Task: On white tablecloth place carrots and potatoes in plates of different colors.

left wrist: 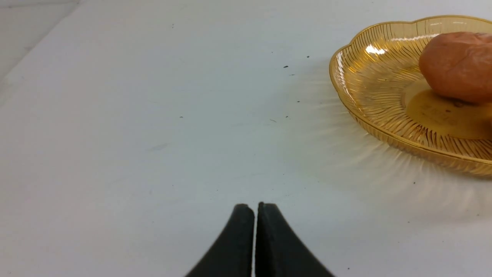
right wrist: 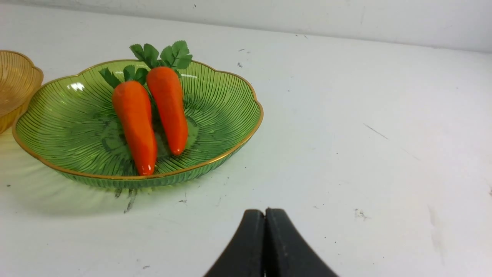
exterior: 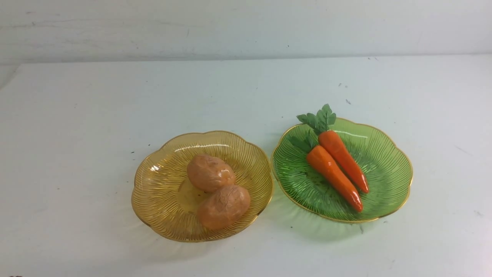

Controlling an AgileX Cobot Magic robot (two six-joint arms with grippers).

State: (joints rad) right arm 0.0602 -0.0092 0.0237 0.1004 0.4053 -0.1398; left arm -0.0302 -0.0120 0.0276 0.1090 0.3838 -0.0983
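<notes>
On the white tablecloth stand two ribbed plates side by side. The amber-yellow plate holds two tan potatoes that touch each other. In the green plate lie two orange carrots side by side, leafy tops toward the back. Neither arm shows in the front view. My left gripper is shut and empty over bare cloth, off to one side of the amber plate and a potato. My right gripper is shut and empty, short of the green plate with its carrots.
A pale wall rises behind the table's far edge. Small dark specks dot the cloth. An edge of the amber plate shows beside the green one in the right wrist view.
</notes>
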